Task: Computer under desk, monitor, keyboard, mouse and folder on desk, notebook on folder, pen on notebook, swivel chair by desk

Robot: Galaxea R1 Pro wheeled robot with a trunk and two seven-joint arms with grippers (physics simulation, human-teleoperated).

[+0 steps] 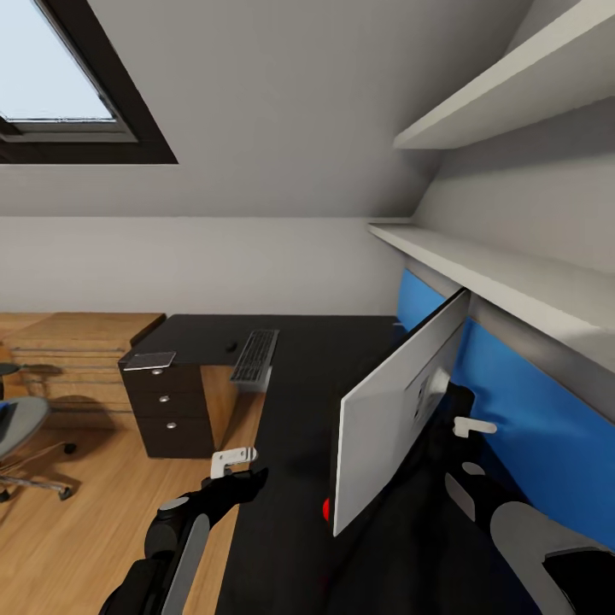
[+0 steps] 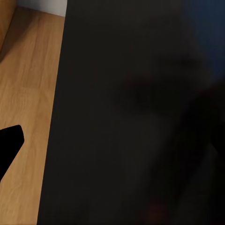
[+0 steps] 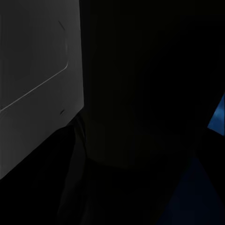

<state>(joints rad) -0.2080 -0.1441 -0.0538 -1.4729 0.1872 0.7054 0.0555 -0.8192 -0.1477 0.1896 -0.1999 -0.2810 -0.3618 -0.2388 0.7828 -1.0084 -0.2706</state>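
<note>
One flat grey monitor [image 1: 397, 410], matte blk desk [image 1: 299, 478]

No legible text, label, brand, number or sign anywhere. Blank grey back on the monitor [image 1: 397, 410], no logo to make out. Key markings on the keyboard [image 1: 254, 355] too small to read. Plain fronts on the drawer unit [image 1: 166, 410] at the far left, no lettering.
</note>
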